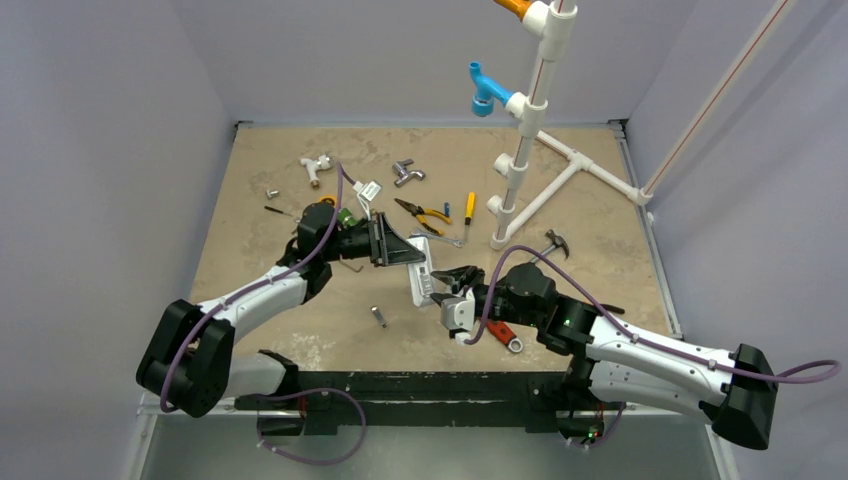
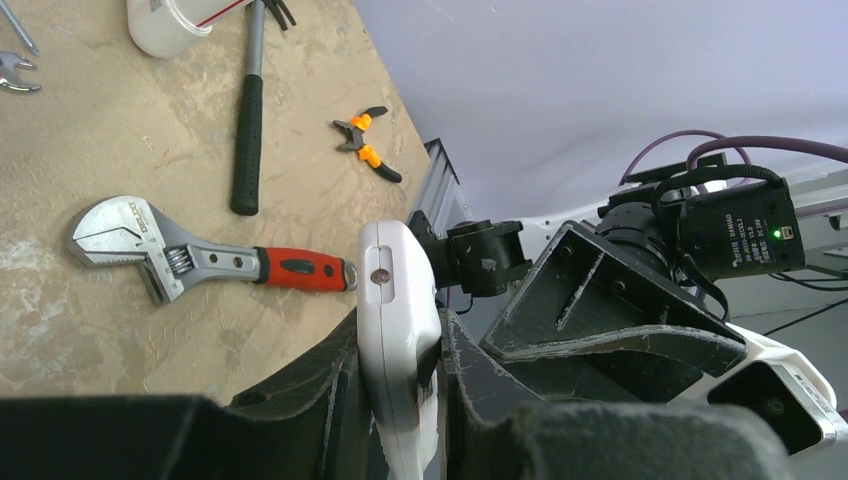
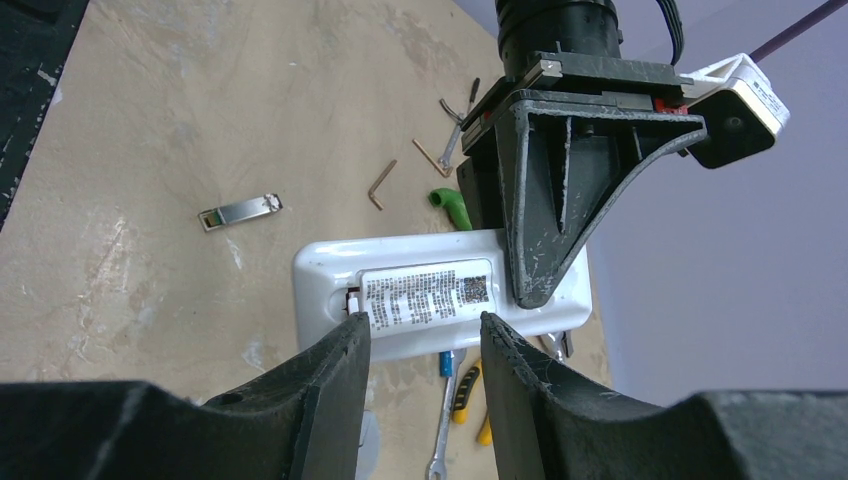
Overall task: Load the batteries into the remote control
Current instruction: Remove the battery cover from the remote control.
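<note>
The fingers (image 2: 320, 400) of the left gripper (image 2: 398, 340) are clamped tight on one end of the white remote control (image 2: 395, 280), holding it on edge. The right gripper (image 3: 422, 330) stands partly open, with its fingertips (image 3: 340, 360) either side of the remote's labelled back. Whether they touch it is unclear. A red-handled adjustable wrench (image 2: 200, 255) lies beyond the left fingers.
</note>
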`<state>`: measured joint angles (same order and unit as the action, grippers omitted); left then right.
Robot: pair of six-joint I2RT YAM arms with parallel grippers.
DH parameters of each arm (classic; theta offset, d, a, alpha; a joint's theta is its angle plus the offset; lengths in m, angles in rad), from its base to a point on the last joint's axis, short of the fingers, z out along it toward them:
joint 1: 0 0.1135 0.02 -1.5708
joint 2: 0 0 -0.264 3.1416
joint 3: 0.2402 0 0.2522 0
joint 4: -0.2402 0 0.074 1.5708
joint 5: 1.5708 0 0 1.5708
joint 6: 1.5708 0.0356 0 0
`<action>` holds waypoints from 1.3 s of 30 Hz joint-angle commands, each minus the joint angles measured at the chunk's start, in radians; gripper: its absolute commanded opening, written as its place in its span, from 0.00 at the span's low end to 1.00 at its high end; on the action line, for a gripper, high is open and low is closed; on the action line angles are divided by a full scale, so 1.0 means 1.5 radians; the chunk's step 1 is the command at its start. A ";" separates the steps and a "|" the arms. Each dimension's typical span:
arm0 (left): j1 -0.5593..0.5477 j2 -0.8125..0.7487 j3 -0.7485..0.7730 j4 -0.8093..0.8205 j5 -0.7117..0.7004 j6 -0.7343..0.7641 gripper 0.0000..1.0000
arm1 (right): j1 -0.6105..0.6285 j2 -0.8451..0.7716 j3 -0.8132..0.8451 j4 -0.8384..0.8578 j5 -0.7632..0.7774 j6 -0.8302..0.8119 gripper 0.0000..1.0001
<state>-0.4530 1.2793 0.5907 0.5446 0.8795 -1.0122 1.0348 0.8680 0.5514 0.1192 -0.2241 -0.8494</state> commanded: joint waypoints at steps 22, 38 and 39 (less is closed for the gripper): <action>-0.005 0.017 0.014 0.067 0.030 -0.025 0.00 | -0.002 -0.016 0.002 -0.004 0.046 0.003 0.42; -0.005 0.013 0.014 0.071 0.035 -0.028 0.00 | -0.002 -0.039 0.015 -0.056 -0.029 0.035 0.51; -0.005 0.013 0.014 0.071 0.035 -0.028 0.00 | -0.003 -0.036 0.016 -0.047 -0.032 0.036 0.51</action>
<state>-0.4549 1.3128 0.5911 0.5941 0.9127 -1.0557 1.0332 0.8211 0.5510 0.0299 -0.2249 -0.8272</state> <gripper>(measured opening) 0.227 0.504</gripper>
